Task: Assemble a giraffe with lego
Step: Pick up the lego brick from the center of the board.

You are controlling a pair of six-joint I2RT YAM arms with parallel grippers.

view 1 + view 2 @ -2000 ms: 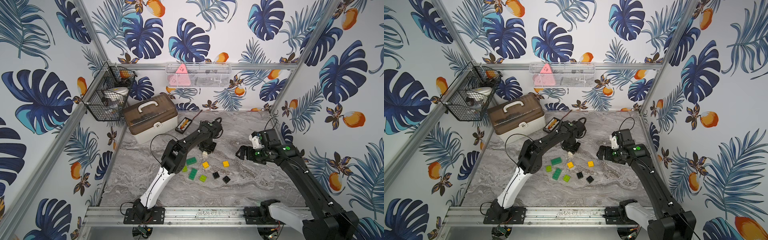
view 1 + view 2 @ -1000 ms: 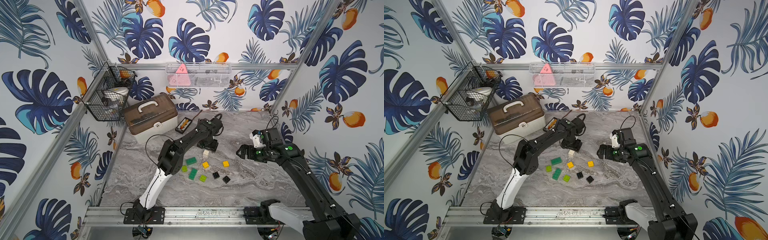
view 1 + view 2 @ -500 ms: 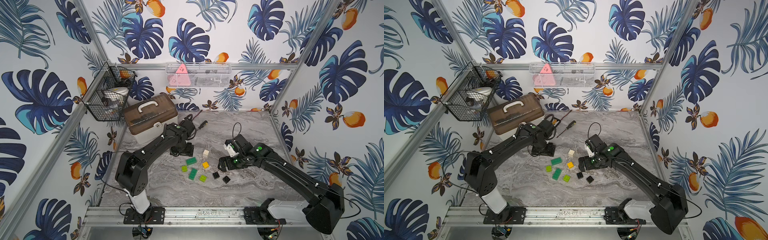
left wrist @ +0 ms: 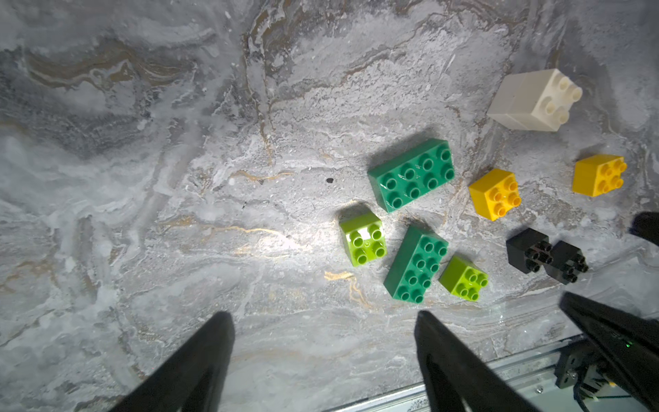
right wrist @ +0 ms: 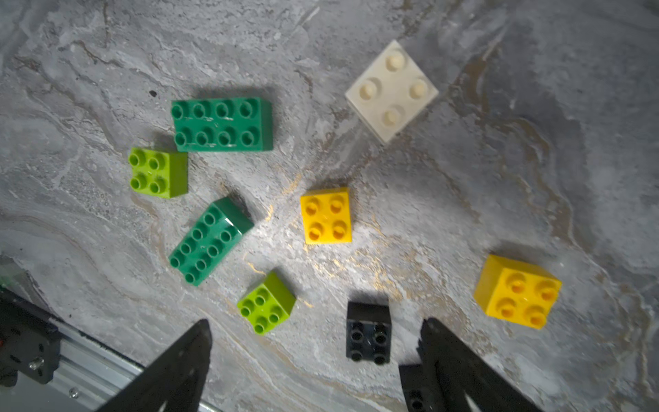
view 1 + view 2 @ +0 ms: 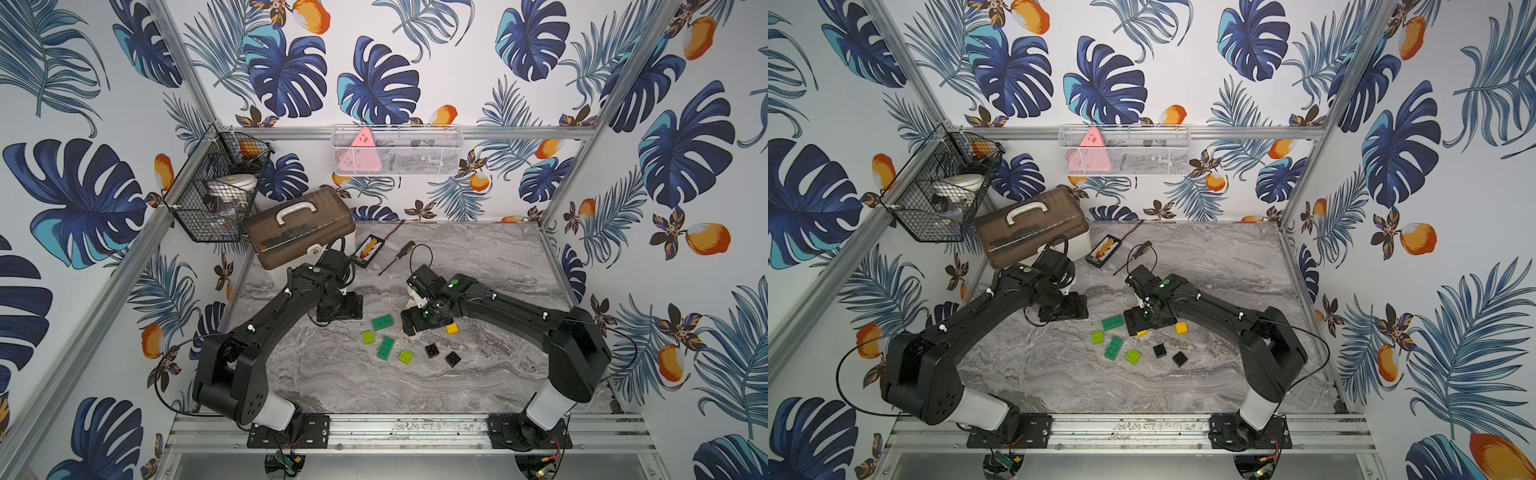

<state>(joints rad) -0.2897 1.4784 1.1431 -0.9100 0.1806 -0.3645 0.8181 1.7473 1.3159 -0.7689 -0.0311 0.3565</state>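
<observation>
No giraffe is in view. Loose lego lies mid-table: two dark-green bricks (image 6: pixel 382 322) (image 6: pixel 385 347), two lime (image 4: pixel 363 239) (image 4: pixel 463 278), two yellow (image 5: pixel 326 215) (image 5: pixel 517 290), two black (image 5: pixel 369 333) (image 6: pixel 453 358) and a white block (image 5: pixel 392 91). My left gripper (image 4: pixel 321 317) (image 6: pixel 338 309) hangs open over bare marble just left of the bricks, nothing between its fingers. My right gripper (image 5: pixel 315 324) (image 6: pixel 419 324) hovers open above the bricks. In the right wrist view one black brick shows between its fingers, and a finger partly hides the other.
A brown toolbox (image 6: pixel 299 226), a small bit case (image 6: pixel 365 251) and a screwdriver (image 6: pixel 397 257) lie at the back left of the table. A wire basket (image 6: pixel 216 191) hangs on the left wall. The metal rail (image 6: pixel 395 428) runs along the front edge.
The left gripper has drawn back leftward, away from the white block that now stands on the table. The right arm has swung in from the right and come over the bricks.
</observation>
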